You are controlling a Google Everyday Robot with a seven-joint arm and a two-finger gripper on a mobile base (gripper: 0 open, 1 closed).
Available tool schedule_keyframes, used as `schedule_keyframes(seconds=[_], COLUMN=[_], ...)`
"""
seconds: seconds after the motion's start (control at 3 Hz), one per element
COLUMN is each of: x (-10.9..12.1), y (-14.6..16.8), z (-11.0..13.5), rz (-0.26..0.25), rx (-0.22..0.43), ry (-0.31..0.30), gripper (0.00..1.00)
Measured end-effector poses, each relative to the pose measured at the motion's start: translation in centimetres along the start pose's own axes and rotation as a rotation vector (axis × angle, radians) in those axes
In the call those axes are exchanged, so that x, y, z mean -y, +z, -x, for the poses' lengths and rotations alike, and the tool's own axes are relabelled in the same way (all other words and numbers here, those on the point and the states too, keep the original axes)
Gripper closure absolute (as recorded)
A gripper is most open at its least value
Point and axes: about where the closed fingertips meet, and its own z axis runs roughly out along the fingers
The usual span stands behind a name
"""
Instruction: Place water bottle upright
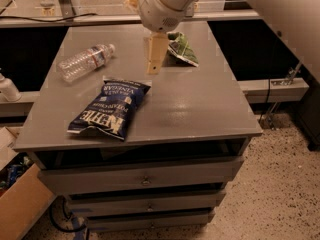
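The water bottle (pixel 84 61), clear and ribbed with a white cap and a red-white-blue label band, lies on its side at the far left of the grey table top (pixel 200 104), cap toward the right. My gripper (pixel 155 59) hangs over the middle of the far half of the table, to the right of the bottle and apart from it, above the surface. It holds nothing that I can see.
A blue chip bag (pixel 110 109) lies flat at the front left of the table. A green snack bag (pixel 182 49) lies at the far right, just beside the gripper. An opaque white bottle (pixel 7 88) stands off the table's left. A cardboard box (pixel 20 204) sits on the floor at the lower left.
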Motion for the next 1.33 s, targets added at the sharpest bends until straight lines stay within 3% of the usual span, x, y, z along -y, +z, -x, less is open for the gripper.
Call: schedule_keyframes(seconds=[0.67, 1.0, 1.33], x=[4.9, 4.9, 5.3], y=[6.1, 6.2, 6.6], z=[0.9, 0.9, 1.0], rz=[-0.03, -0.029, -0.032], rx=[-0.089, -0.089, -0.09], ry=[-0.111, -0.111, -0.155], gripper=[0.0, 0.0, 0.0])
